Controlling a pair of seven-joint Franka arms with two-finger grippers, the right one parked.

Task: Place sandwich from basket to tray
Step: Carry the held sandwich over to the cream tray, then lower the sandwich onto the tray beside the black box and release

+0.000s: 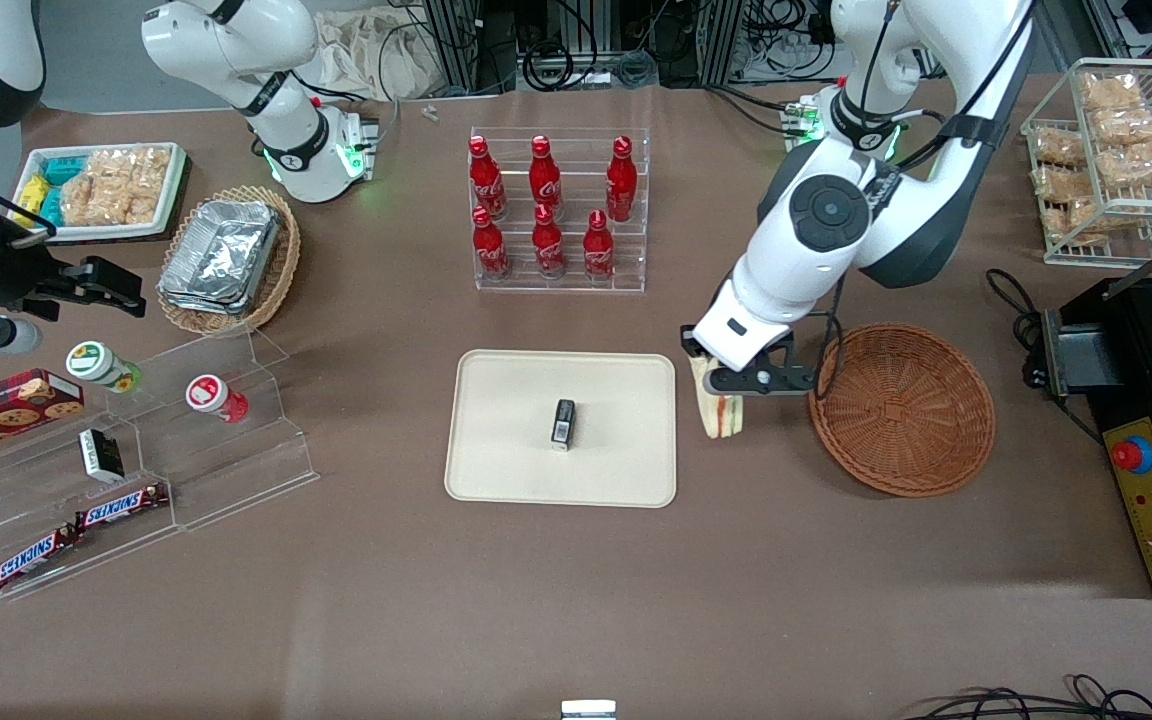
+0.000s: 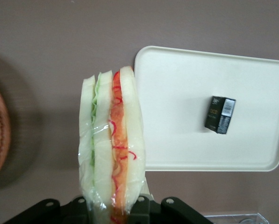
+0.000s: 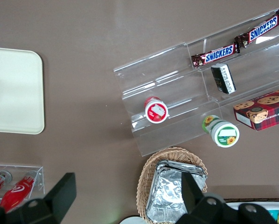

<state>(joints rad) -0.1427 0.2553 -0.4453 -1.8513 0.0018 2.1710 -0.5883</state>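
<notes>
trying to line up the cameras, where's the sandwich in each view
Front view: the sandwich hangs from the gripper over bare table, between the tray and the basket.
Left wrist view: the sandwich is held in the gripper, beside the tray.
Right wrist view: not in it.
Shared landmark: the tray, which also shows in the right wrist view.

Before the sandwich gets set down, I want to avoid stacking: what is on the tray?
A small black box lies near the middle of the tray; the rest shows bare. The gripper holds the sandwich between tray and basket, covering none of it.
</notes>
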